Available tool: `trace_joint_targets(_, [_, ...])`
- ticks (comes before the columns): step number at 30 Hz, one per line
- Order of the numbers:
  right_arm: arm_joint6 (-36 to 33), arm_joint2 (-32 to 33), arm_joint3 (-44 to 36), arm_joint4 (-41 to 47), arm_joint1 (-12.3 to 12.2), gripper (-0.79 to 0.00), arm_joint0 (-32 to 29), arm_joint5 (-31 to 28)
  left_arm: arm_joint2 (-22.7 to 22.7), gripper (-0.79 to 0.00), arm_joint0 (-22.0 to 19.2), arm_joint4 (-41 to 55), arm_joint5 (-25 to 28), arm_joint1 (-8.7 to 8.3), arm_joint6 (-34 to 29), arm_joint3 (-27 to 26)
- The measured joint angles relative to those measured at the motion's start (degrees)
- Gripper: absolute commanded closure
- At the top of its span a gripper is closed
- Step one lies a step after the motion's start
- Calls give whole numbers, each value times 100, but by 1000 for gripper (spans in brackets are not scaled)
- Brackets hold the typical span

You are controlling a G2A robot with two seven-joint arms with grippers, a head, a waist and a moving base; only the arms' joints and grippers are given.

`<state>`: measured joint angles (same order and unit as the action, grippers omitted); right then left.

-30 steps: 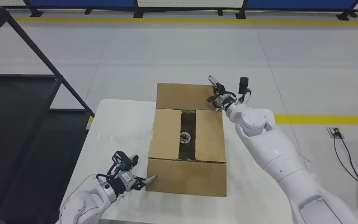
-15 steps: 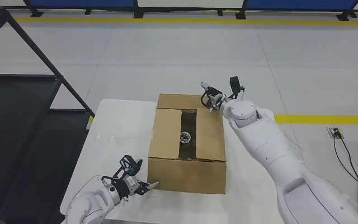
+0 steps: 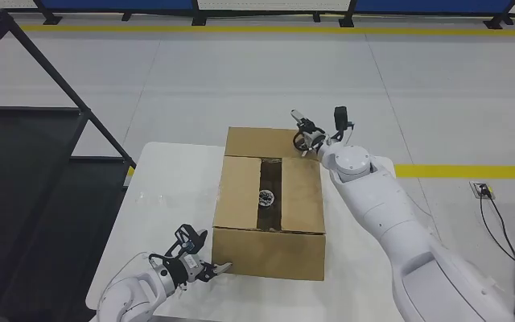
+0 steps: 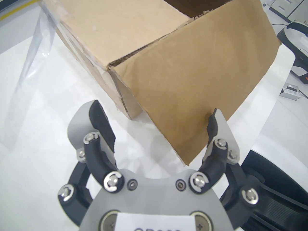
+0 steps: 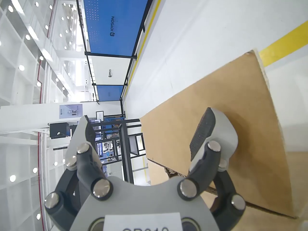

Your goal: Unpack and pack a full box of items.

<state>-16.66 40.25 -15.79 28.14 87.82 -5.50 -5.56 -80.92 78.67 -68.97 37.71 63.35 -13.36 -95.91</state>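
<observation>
Fig.: Cardboard box mid-table, top flaps part open, dark item in the gap.
L gripper by table's near edge, jaws open, astride corner of near flap. R gripper at far edge, jaws open w/ nothing between, one finger over far flap.
</observation>
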Motion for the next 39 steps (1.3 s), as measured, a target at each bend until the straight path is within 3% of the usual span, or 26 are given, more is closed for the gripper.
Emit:
trace_joint_targets(13, [517, -217, 166, -873, 259, -785, 29, 725, -48, -785, 30, 83, 41, -42, 43, 97])
trace_joint_targets(17, [599, -140, 244, -881, 290, -785, 71, 654, -41, -785, 11, 62, 64, -54, 28, 136])
trace_joint_targets(20, [454, 31, 234, -665, 276, -785, 78, 257, -67, -785, 11, 102, 128, -67, 71, 118])
trace_joint_targets(26, [-1067, 491, 141, -19, 101, -785, 32, -900, -504, -785, 183, 852, 466, -123, 383, -130])
trace_joint_targets(34, [-3723, 541, -279, -248, -115, -785, -234, -1326, -1305, -785, 375, 1688, 333, -208, 334, -333])
trace_joint_targets(37, [-4164, 533, -404, -434, -181, -785, -334, -1430, -1391, -785, 365, 1732, 192, -221, 258, -288])
trace_joint_targets(39, [-4079, 504, -480, -597, -199, -785, -388, -1349, -1401, -785, 355, 1729, 156, -227, 227, -271])
